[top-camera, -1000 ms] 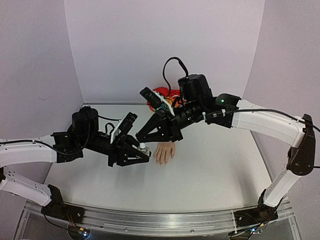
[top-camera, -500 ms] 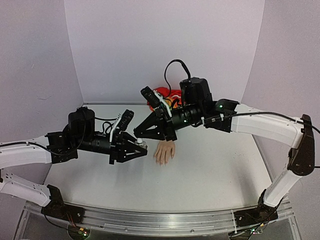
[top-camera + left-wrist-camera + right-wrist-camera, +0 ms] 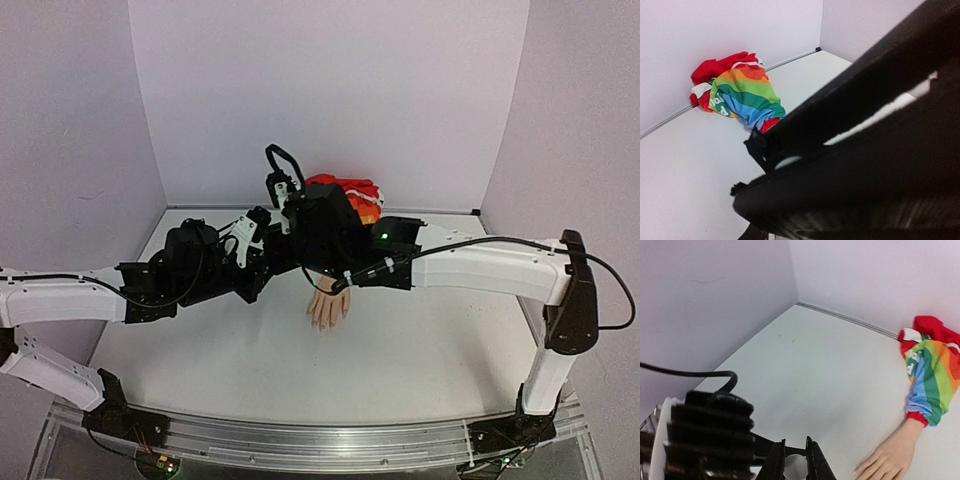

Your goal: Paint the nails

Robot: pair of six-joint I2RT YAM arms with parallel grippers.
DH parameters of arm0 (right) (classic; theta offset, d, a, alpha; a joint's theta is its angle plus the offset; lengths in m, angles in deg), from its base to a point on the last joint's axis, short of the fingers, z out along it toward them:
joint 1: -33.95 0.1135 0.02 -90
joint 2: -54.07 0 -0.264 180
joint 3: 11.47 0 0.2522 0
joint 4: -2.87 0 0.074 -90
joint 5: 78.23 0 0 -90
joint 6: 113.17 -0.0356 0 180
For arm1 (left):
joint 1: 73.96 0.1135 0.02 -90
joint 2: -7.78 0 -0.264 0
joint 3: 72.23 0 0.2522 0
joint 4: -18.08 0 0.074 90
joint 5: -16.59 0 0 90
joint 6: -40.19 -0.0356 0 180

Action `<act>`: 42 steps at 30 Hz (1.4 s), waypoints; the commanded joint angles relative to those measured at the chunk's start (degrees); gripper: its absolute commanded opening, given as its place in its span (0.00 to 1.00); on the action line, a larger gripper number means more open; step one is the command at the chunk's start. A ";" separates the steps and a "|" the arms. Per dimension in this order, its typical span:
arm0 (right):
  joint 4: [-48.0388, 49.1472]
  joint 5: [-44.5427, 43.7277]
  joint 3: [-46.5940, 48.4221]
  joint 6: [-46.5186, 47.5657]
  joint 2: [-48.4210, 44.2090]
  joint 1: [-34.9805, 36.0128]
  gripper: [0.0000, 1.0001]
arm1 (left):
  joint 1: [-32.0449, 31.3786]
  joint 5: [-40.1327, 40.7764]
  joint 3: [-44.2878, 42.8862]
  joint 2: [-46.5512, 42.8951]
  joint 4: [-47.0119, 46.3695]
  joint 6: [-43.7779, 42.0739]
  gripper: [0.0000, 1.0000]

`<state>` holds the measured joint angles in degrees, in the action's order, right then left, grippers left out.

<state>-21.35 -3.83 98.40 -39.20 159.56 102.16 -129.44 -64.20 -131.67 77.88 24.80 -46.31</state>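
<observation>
Seeing both arms meeting just left of centre in the top view. The right arm (image 3: 470,265) is stretching in from the right, and its wrist is covering most of the left gripper (image 3: 258,270). The left jaws are sitting apart, though I can't tell whether anything is between them; the left wrist view is mostly black arm housing.

The right gripper (image 3: 795,441) is showing at the bottom of its own view, fingers nearly closed. Something small and pale is sitting in the gap, possibly pinched, but I can't make it out.

The fake hand (image 3: 328,303) is lying palm down on the table (image 3: 400,350), just below centre, with its fingers pointing toward the bottom edge. The nails (image 3: 322,324) are at those tips, too small to resolve. The rainbow sleeve (image 3: 742,95) is bunching up toward the back wall.
</observation>
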 commanded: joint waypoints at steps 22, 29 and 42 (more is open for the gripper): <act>-6.02 61.38 -11.26 19.47 -21.30 -10.04 0.76 | 1.87 -48.62 3.22 -10.06 -7.31 4.29 0.00; -5.80 73.73 -6.32 21.02 -15.79 -11.68 0.62 | 1.83 -60.03 -0.31 -6.59 -7.71 6.81 0.00; -5.45 80.58 -1.66 20.04 -8.54 -11.44 0.43 | 1.91 -62.57 -1.66 -4.47 -8.36 7.40 0.00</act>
<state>-28.42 72.50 93.78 -19.55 150.00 90.81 -127.63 -124.62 -129.91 72.97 19.26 -39.26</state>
